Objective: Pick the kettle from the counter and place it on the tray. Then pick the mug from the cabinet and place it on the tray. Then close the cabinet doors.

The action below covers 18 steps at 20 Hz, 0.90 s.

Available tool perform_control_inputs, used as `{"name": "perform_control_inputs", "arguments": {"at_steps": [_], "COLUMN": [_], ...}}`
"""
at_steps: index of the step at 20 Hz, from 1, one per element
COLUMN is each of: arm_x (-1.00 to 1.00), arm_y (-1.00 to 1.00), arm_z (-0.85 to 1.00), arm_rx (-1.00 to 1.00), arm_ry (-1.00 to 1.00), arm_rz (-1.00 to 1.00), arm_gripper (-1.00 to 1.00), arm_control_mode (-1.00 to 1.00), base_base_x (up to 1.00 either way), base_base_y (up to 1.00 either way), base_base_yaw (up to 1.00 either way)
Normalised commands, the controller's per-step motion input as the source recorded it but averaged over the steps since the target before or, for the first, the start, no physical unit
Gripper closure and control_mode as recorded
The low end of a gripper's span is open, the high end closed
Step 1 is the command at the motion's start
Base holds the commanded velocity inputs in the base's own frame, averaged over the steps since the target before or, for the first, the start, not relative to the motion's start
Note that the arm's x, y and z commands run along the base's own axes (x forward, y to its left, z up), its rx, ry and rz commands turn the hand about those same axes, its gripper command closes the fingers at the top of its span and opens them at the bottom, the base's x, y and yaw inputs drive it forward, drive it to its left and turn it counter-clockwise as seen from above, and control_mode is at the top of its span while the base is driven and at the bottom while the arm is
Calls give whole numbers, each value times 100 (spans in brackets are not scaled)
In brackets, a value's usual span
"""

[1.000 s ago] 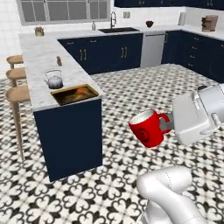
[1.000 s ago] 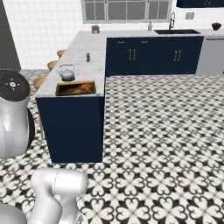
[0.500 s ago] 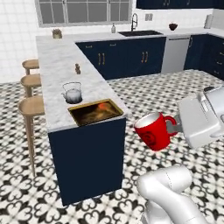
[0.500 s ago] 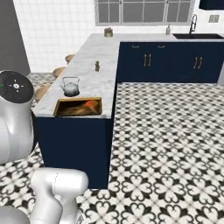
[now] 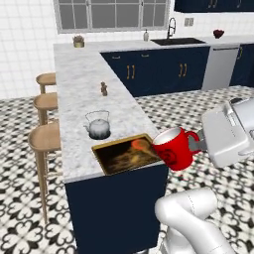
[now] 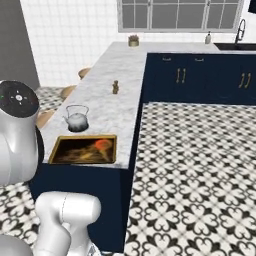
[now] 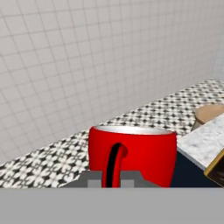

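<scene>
The glossy red mug [image 5: 173, 149] hangs in the air just off the counter's [image 5: 79, 74] near right corner, at about tray height. My gripper [image 5: 193, 145] is shut on its handle side. In the hand view the mug [image 7: 131, 153] stands upright right in front of the fingertips, its loop handle toward me. The gold-rimmed tray [image 5: 128, 153] [image 6: 85, 149] lies at the counter's near end with nothing on it. The silver kettle [image 5: 98, 127] [image 6: 77, 119] stands on the marble just behind the tray. The cabinet and its doors are in view.
Wooden stools [image 5: 45, 138] line the counter's left side. A small brown mill [image 5: 103, 89] and a potted plant [image 5: 78, 41] stand farther back. Navy base cabinets [image 5: 163, 72], a sink and a dishwasher [image 5: 221, 67] run along the far wall. Patterned floor [image 6: 200, 170] lies open to the right.
The whole scene has shifted: the base has driven closer to the counter's near end, so tray and kettle look larger and nearer. The mug stays in the shut gripper.
</scene>
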Motion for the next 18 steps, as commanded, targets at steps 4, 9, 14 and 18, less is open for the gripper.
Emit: {"name": "perform_control_inputs", "arguments": {"at_steps": [4,9,14,18], "arm_x": [0,0,0,0], "arm_y": [0,0,0,0], "arm_z": [0,0,0,0], "arm_rx": [0,0,0,0], "arm_ry": [0,0,0,0], "arm_rz": [0,0,0,0], "arm_gripper": [100,100,100,100], "arm_control_mode": [100,100,100,100], "base_base_x": [78,68,45,0], "base_base_y": [1,1,0,0], "base_base_yaw": [8,4,3,0]}}
